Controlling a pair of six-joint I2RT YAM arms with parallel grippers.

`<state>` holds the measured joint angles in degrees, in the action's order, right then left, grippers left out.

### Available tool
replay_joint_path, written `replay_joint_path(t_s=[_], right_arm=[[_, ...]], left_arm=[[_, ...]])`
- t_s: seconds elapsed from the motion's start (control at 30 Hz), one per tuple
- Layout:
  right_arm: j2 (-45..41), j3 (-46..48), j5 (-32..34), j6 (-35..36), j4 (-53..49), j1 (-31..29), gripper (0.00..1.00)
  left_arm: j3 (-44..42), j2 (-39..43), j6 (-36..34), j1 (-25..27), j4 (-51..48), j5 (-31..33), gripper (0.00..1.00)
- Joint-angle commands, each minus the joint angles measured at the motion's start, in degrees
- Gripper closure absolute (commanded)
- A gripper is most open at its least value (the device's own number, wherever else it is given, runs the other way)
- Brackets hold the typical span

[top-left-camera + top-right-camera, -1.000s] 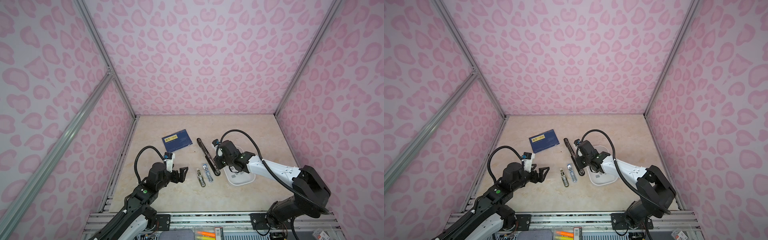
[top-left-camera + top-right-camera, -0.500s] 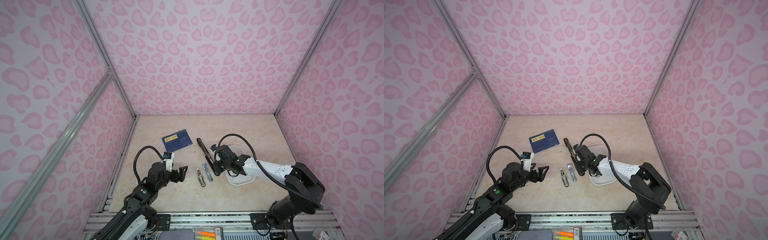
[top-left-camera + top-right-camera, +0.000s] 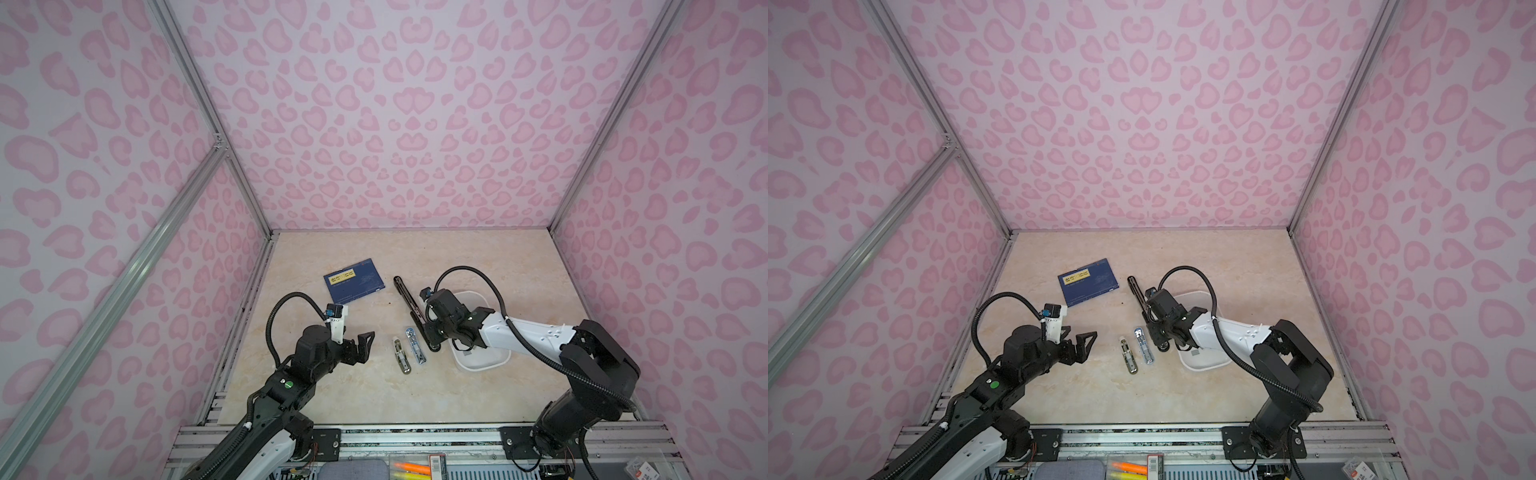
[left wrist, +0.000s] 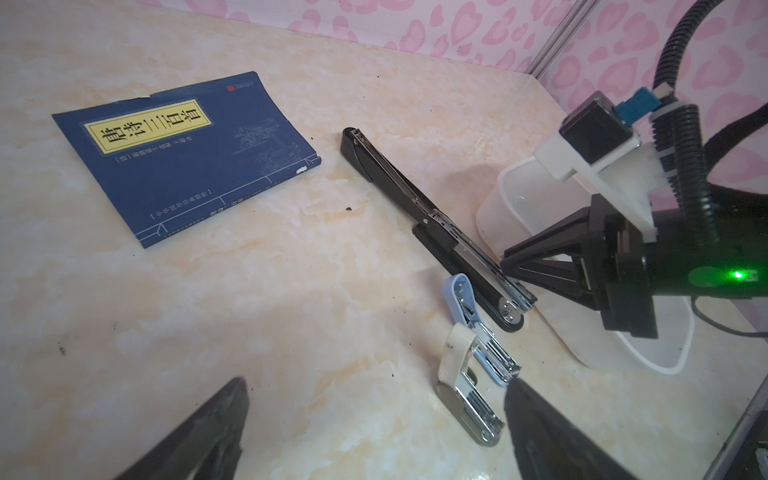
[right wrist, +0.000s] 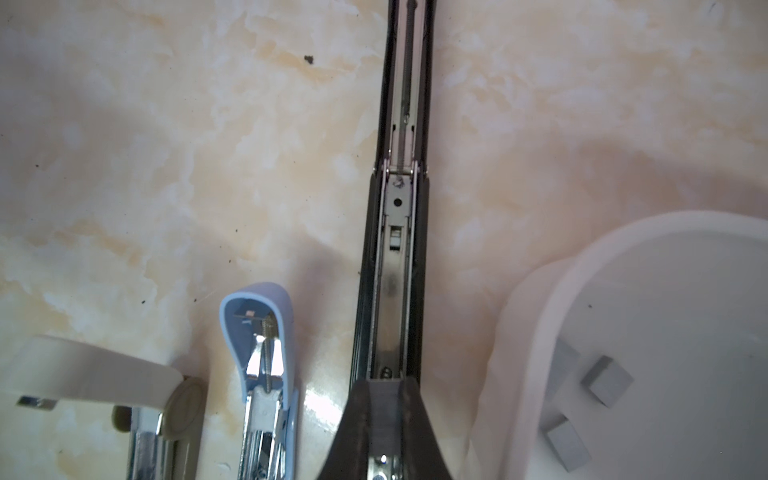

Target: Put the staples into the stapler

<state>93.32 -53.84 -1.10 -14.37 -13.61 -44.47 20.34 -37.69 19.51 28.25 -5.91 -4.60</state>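
Note:
A long black stapler (image 3: 409, 303) (image 3: 1137, 291) lies opened flat on the marble table, its metal channel (image 5: 395, 266) facing up. My right gripper (image 3: 431, 334) (image 3: 1160, 334) (image 5: 384, 386) sits low over the stapler's near end, shut on a grey strip of staples (image 5: 384, 409) held in line with the channel. More staples (image 5: 606, 380) lie loose in the white tray (image 5: 519, 332) (image 3: 490, 363) beside the stapler. To the left, my left gripper (image 3: 362, 347) (image 4: 376, 384) hovers open and empty.
Two small staplers lie open between the arms, a blue one (image 3: 415, 347) (image 5: 259, 332) next to the black stapler and a cream one (image 3: 401, 357) (image 4: 457, 353) beside it. A blue book (image 3: 354, 284) lies further back. Pink walls enclose the table.
My right gripper has lowered toward the black stapler's near end. The left arm has stayed still.

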Motion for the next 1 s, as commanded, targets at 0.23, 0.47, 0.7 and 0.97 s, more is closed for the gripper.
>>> replay_joint_path(t_s=[0.23,0.47,0.7,0.97], right_arm=[[0.8,-0.5,1.0,-0.9,-1.1,-0.1,0.92],[1.5,-0.8,1.2,-1.1,-1.3,-0.2,0.92],[1.8,-0.8,1.3,-1.3,-1.4,-0.2,0.92],[2.0,-0.7,1.1,-1.6,-1.8,-0.2,0.93]], left_arm=[[-0.1,0.3,0.1,0.0,1.3,0.5,0.03],[-0.1,0.3,0.1,0.0,1.2,0.5,0.03],[-0.1,0.3,0.1,0.0,1.2,0.6,0.03],[-0.1,0.2,0.1,0.0,1.2,0.7,0.03]])
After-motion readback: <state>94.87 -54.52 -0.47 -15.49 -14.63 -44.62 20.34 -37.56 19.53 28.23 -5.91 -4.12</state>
